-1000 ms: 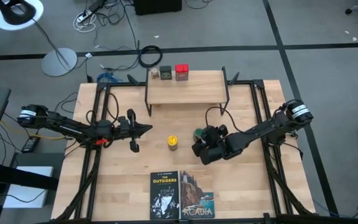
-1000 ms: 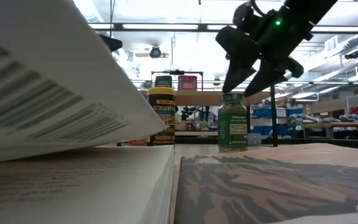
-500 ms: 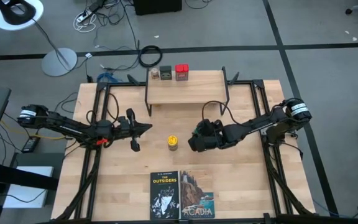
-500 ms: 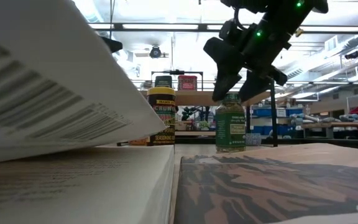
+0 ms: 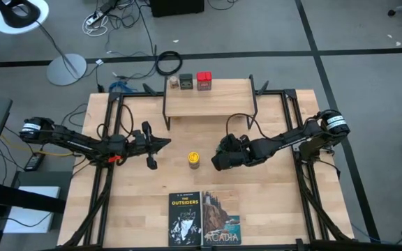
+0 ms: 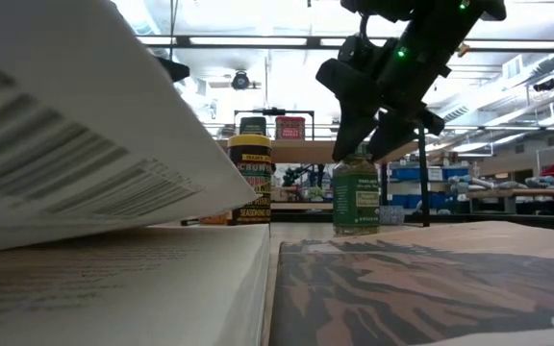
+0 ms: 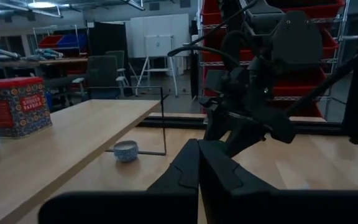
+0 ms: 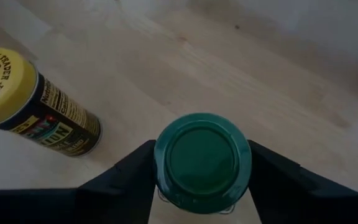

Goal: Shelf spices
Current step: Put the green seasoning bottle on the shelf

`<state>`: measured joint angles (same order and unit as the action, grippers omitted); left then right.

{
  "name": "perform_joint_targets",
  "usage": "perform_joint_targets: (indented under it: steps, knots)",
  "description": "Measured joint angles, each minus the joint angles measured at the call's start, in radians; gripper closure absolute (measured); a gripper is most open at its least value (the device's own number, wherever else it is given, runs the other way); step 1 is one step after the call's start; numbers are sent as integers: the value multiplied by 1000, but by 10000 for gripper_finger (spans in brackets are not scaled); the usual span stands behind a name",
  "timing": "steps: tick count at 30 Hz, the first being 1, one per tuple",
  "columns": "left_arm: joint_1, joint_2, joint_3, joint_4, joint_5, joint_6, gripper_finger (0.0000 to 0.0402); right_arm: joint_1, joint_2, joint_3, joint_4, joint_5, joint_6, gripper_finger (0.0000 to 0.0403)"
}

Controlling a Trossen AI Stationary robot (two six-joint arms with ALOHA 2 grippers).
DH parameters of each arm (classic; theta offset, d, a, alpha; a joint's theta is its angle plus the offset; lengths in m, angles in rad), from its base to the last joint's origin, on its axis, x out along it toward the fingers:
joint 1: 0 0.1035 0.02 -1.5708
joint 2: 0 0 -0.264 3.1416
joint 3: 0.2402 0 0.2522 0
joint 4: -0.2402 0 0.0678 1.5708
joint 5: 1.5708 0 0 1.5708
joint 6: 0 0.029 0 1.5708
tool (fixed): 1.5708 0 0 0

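Note:
The green-lidded jar (image 6: 357, 199) stands upright on the table; in the right wrist view its lid (image 8: 202, 160) fills the gap between my right gripper's (image 8: 202, 186) fingers. In the high view the right gripper (image 5: 220, 158) hides it. The yellow-lidded jar (image 5: 194, 160) stands just left of it. On the shelf's (image 5: 218, 100) top board, near its far left corner, sit the dark grey tin (image 5: 185, 82) and the red tin (image 5: 204, 81). My left gripper (image 5: 167, 144) is shut and waits left of the yellow-lidded jar. My right gripper pinches the green-lidded jar at its lid rim (image 8: 161, 163), one finger (image 8: 129, 180) on each side. The fingers slant down from above and from the table's right (image 6: 381, 135). The jar stands upright with its base on the table.
Two paperback books (image 5: 185, 217) (image 5: 220, 218) lie at the table's near edge and fill the low view's foreground. A small round pale object (image 7: 125, 150) lies on the table by a shelf leg. Most of the shelf board is bare to the right of the tins.
My right gripper has closed further around the lid of the green-lidded jar, with its fingers still on either side of the lid. The jar has stayed on the table.

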<state>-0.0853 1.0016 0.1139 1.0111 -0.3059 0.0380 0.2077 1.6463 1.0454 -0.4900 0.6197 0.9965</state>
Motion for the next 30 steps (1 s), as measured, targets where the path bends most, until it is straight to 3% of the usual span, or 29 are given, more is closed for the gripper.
perform_joint_targets:
  steps: [14, 22, 30]
  knots:
    - [0, 0, 0, -8, -17, -8, 394, 26, -27, 0, 28, 17, -23, 196]
    - [0, 0, 0, -7, -49, 30, 394, 54, -154, 0, 51, 136, -69, 196]
    - [0, 0, 0, -13, -58, -1, 394, 3, -355, 0, 255, 265, -324, 196]
